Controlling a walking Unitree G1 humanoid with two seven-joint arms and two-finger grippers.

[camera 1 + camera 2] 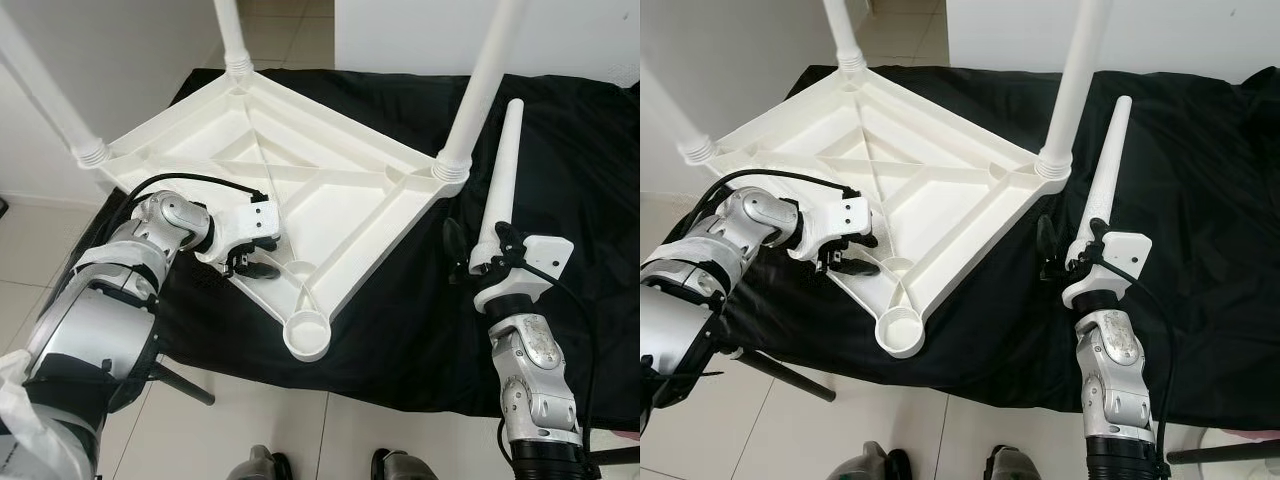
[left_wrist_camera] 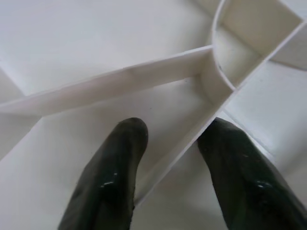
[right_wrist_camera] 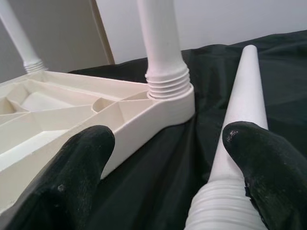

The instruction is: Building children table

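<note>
The upturned tabletop (image 1: 300, 170) lies on a black cloth (image 1: 580, 150), its ribbed underside up. Three legs already stand in its corner sockets: one at the far corner (image 1: 232, 35), one at the robot's left (image 1: 40, 85), one at its right (image 1: 480, 85). The near corner socket (image 1: 307, 333) is empty, and that one is yours to fill.

The fourth leg (image 1: 500, 170) lies on the cloth just beside the tabletop's right edge, threaded end toward the robot. Your right gripper (image 1: 480, 262) sits at that end with its fingers (image 3: 86, 158) spread; the leg rests against one finger, not pinched between both. Close on it just above the thread, so the thread stays free.

Your left gripper (image 1: 250, 265) straddles a rib (image 2: 182, 143) near the empty socket, fingers parted to either side and not visibly squeezing. Turn the tabletop with it so the empty socket comes to the near right before you bring the leg upright over the socket, then twist it in squarely.
</note>
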